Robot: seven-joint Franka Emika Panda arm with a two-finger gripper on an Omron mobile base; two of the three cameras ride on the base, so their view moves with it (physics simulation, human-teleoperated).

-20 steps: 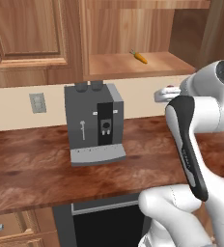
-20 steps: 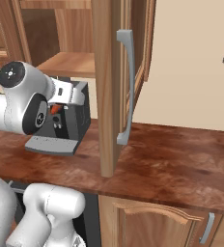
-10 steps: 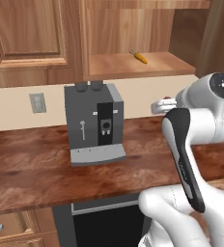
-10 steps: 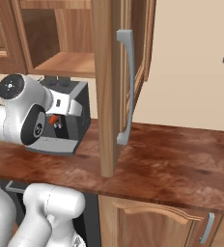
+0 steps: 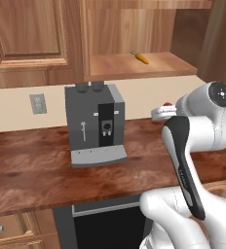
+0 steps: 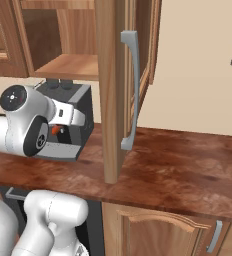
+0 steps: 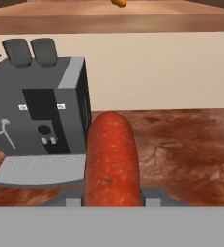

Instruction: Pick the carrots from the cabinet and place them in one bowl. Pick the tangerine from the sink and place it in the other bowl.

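One reddish sausage (image 7: 111, 159) is clamped in the gripper (image 7: 111, 195) above the wooden counter (image 5: 32, 168), unplaced, while the orange carrot (image 5: 141, 57) waits on the cabinet shelf (image 5: 134, 65); tangerine untouched, I judge.

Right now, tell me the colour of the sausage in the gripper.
Dark red sausage, held in the gripper; clearest in the hand view.

Coffee machine (image 5: 94, 124) stands on the counter (image 5: 32, 165) left of the arm, blocking low passage that side; bare wood in front of and beside it. Open cabinet door (image 6: 119, 90) juts out over the counter on the right, handle (image 6: 130, 90) facing out, walling off that side. Cabinet shelf (image 5: 134, 65) above is open, with an orange carrot (image 5: 141, 57) at its middle.
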